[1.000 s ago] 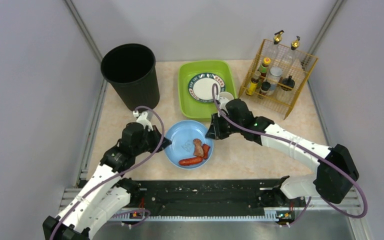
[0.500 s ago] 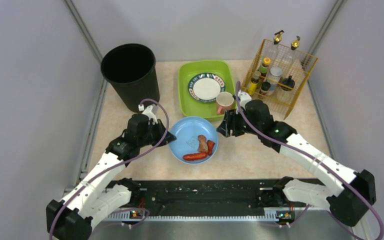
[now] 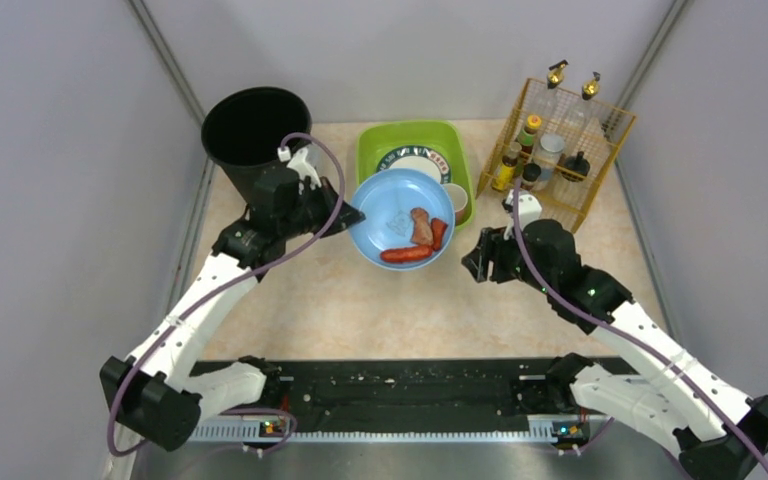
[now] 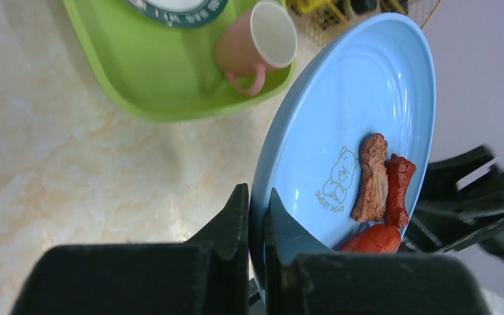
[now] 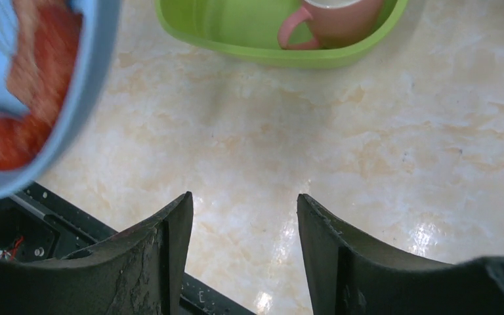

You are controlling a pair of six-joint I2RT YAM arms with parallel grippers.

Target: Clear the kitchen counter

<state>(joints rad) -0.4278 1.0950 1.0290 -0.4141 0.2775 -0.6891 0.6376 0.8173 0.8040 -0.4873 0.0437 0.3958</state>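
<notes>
while the left hand clamps the rim of a blue plate, both fingers shut hard on the edge, the plate hangs lifted off the bench and reaches out ahead of that hand. on the plate lie a brown piece, a dark red strip beside it and a red sausage nearest the arms. a small bear print marks the plate's middle.

just behind and left of the left hand stands a black bin, open at the top, with the arm's forearm close by its wall. beyond the plate sits a green tub, its near edge hidden under the plate in the top view. in the tub are a patterned plate and, in the corner nearest the right hand, a pink mug.

the right hand hovers well above bare bench to the right of the plate, fingers spread wide and holding nothing. from its wrist view the tub and mug lie straight ahead and the plate's edge crosses the upper left. farther ahead and to its right stands a yellow wire rack filled with bottles and jars.

the bench is beige and faintly speckled, glossy enough to throw back light near the right hand. a black rail runs along its near edge between the arm bases. plain grey walls close in on three sides, with metal posts in the far corners.
</notes>
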